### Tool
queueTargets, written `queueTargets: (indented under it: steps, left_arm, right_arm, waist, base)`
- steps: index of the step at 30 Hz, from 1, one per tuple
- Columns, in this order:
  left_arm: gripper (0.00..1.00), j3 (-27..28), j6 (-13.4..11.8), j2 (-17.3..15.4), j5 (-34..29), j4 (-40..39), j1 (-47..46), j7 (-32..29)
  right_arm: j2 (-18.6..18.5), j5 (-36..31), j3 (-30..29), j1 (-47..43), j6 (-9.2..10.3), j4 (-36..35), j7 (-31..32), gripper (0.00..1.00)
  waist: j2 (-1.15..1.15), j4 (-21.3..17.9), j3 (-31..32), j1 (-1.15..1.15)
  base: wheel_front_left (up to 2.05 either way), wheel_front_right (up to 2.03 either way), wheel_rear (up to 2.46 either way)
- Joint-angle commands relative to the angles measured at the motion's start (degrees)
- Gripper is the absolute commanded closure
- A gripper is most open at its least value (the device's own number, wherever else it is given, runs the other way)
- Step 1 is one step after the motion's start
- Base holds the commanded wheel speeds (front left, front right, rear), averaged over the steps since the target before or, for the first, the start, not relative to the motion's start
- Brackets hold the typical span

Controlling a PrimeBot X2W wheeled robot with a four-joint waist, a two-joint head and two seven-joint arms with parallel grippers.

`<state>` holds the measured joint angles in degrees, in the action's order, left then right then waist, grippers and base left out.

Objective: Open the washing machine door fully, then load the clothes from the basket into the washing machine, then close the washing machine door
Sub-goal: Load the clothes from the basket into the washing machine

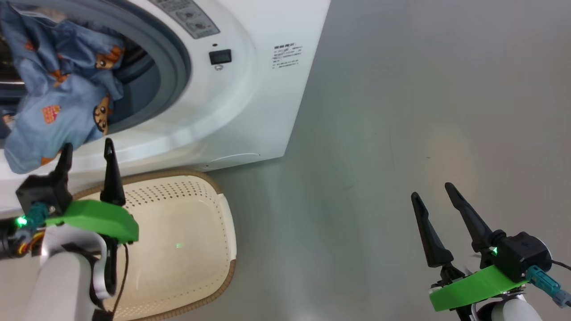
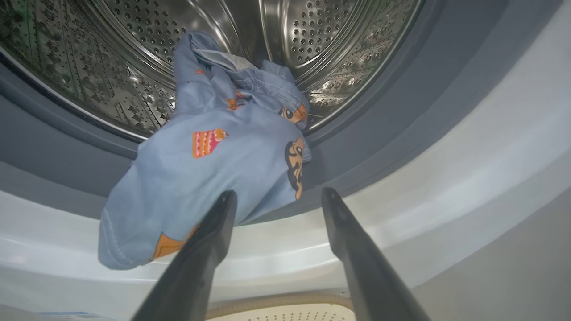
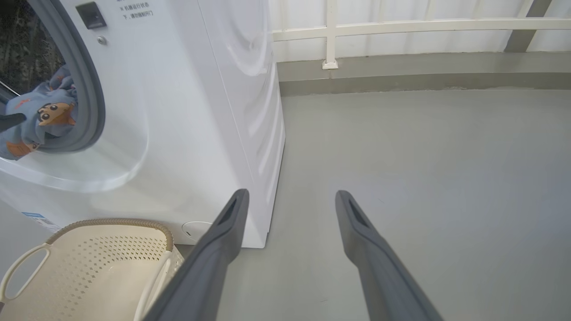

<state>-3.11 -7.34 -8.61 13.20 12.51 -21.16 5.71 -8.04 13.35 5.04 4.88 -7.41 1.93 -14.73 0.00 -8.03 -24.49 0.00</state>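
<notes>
In the head view, the clothes (image 1: 58, 89), a blue piece with small orange cartoon prints, are hanging out of the mouth of the washing machine (image 1: 250, 89). The upper part is lying inside the perforated steel drum (image 2: 134, 49), the middle is draping over the grey gasket (image 1: 177, 67), and the lower hem is sagging over the white front rim. The left pincer (image 1: 88, 143) is hovering just below that hem with its two dark fingers spread wide and nothing between them. One fingertip (image 2: 218, 223) is overlapping the hem in the left wrist view, and whether it is touching the fabric cannot be determined. Beneath this arm, the basket (image 1: 178, 196) is standing on the floor (image 1: 401, 111) just in front of the washer base, showing its cream perforated wall and brown woven-look rim; the left forearm is covering part of its near side. To the right, a black latch recess (image 1: 220, 56) and a printed notice (image 1: 287, 55), too small to read, are sitting on the white front panel. Further right, the right pincer (image 1: 432, 190) is hanging over grey floor, well apart from washer and basket, its fingers likewise spread and gripping nothing. The frame is cutting off the left side of the drum opening, and in the right wrist view a white railing (image 3: 401, 24) is running along the far wall.
</notes>
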Motion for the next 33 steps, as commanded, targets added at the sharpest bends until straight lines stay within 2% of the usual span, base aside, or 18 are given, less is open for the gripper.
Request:
queueTargets:
  steps: [1,7,16,22,27,33]
  left_arm:
    - [0.00,1.95,-0.77,-2.28,-0.91,-0.16,-1.85,-0.79]
    - [0.00,2.13,-2.56,-4.17,-2.49,3.75,-5.90,-3.01]
    - [0.00,1.51,-4.45,-4.31,-3.27,8.68,-10.66,-5.25]
    - [0.00,1.31,-4.34,-4.39,-2.57,13.46,-14.58,-7.00]
    - [0.00,-0.54,-2.72,-4.89,-2.55,20.41,-17.68,-12.90]
    - [0.00,-1.01,-2.46,-5.42,-2.52,25.12,-21.16,-13.98]
  right_arm:
    - [-0.24,0.57,1.40,0.32,-0.08,-1.20,-0.27,0.00]
    - [-0.06,0.62,1.70,0.69,-0.08,-1.15,-0.27,0.00]
    - [-0.01,0.77,2.06,0.58,-0.08,-0.95,-0.27,0.00]
    - [-0.29,0.83,2.59,0.50,-0.08,-0.81,-0.27,0.00]
    - [-0.56,0.88,2.94,0.27,-0.08,-0.64,-0.27,0.00]
    - [-0.85,0.93,3.29,-0.11,-0.08,-0.56,-0.27,0.00]
  waist:
    - [0.00,-0.52,-0.53,0.00]
    - [0.00,-1.17,-0.98,0.00]
    - [0.00,-1.34,-0.93,0.00]
    - [0.00,-1.47,-0.59,0.00]
    - [0.00,-1.85,-0.13,0.00]
    - [0.00,-2.45,0.30,0.00]
  base:
    - [0.00,0.00,0.00]
    - [0.00,0.00,0.00]
    - [0.00,0.00,0.00]
    - [0.00,0.00,0.00]
    - [0.00,0.00,0.00]
    - [0.00,0.00,0.00]
